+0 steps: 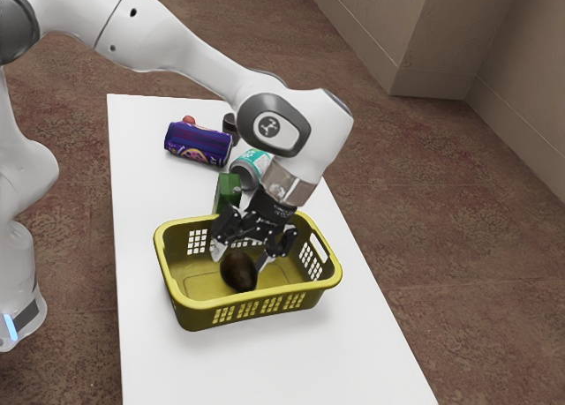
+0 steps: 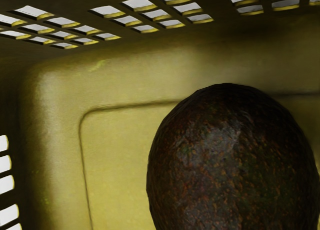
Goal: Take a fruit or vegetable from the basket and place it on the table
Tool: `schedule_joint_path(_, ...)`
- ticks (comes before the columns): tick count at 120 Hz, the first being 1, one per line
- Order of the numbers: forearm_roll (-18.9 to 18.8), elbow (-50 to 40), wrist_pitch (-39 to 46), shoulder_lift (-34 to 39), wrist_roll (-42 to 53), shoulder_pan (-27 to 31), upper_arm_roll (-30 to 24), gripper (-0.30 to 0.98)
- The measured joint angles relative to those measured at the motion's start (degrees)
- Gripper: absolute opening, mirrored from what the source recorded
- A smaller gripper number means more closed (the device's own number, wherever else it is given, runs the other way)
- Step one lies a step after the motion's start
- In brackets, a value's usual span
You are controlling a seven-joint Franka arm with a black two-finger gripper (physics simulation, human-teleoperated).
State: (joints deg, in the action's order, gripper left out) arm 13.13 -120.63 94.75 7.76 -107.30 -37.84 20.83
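In the yellow basket, your spread-out gripper (image 1: 239, 260) is around the avocado (image 1: 237, 272); its roundness could make it slip toward the basket's (image 1: 199, 317) near side.

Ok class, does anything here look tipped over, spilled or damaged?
The teal and purple cans stand out: they seem to lie on their sides beyond the basket, ends facing outward instead of up. I see nothing spilled or damaged.

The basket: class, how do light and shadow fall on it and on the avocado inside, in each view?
Exterior view: the basket casts a faint, soft shadow on the evenly white table; the avocado looks nearly black. Wrist view: bright holes against dark walls, a paler floor, dull sheen on the avocado.
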Motion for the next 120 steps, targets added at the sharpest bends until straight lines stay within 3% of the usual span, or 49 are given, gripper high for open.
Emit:
schedule_joint_path(91,3.5,-1.3,1.0,-4.0,0.7,2.6,0.4,0.68)
schedule_joint_path(120,3.9,-1.2,1.1,-4.0,0.8,2.6,0.5,0.4)
